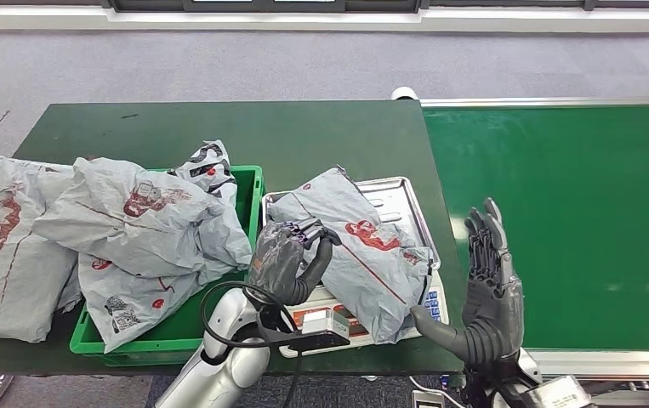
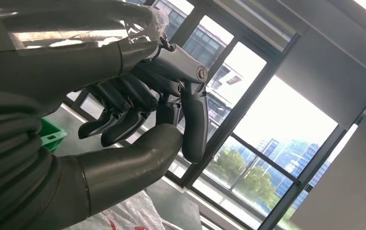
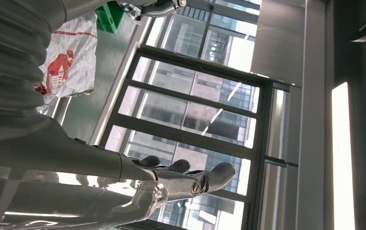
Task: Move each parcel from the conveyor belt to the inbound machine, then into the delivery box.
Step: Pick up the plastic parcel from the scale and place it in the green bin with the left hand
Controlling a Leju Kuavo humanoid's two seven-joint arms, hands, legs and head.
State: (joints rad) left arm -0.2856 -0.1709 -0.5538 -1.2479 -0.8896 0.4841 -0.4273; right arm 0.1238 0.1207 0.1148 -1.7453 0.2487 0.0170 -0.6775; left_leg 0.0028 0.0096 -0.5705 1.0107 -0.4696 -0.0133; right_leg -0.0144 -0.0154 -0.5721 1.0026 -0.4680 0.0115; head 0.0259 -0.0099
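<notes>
left hand (image 2: 137,108): fingers curled, empty | green crate (image 2: 51,135) corner | windows (image 2: 267,143) behind

dk green table (image 1: 219,127), green crate (image 1: 253,183), scale (image 1: 406,204) w/ parcel (image 1: 363,246), parcels (image 1: 6,246) at left edge

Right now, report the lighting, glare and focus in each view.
Head view: even light, sharp, mild sheen on the metal tray. Left wrist view: bright windows backlight the left robot hand, glare on its cover. Right wrist view: blown-out window light, reflections on the right robot hand.

Bright, even overhead light, soft shadows; blown-out window (image 2: 286,124) glare in both sharp wrist views.
</notes>
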